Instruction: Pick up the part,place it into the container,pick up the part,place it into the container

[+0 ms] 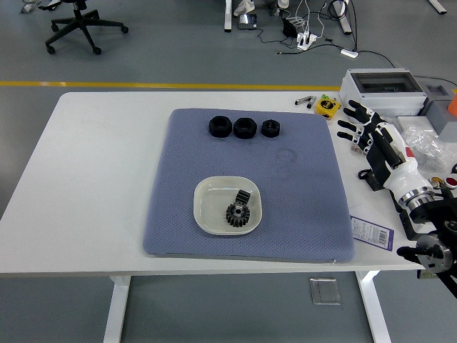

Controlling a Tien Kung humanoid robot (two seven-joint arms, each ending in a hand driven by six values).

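A white square bowl (205, 211) sits on the blue-grey mat (307, 207) near its front. Inside it lie a black bevel gear (236, 214) and a small black block part (243, 196). Three black ring-shaped parts rest in a row at the mat's far edge: one (221, 126), another (245, 127) and a smaller one (270, 128). My right hand (359, 127) is off the mat at the table's right side, fingers spread, holding nothing. The left arm does not show.
A grey electrical box (378, 91) stands at the back right, with a yellow tape measure (326, 106) and pens beside it. Plastic bags of small parts (421, 143) and a button panel lie at the right edge. A label card (371, 232) lies near the mat's front right corner.
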